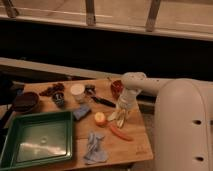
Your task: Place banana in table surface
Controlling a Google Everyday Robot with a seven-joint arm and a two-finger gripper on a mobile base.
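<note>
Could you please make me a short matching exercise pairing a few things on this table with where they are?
Things:
1. green tray
2. banana
3. blue cloth
4. pincer

Places:
A. front edge of the table surface
B. just above the banana
C. front left corner
D. right of the round yellow-orange fruit

Pairs: 1-C, 2-D, 3-A, 4-B

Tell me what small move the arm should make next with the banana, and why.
Probably lift away, now that it has let go. The gripper hangs at the table's right side with the banana right beneath it, tips at or near the table surface, between the round yellow fruit and the orange carrot-like piece. Whether the banana rests fully on the table I cannot tell.
</note>
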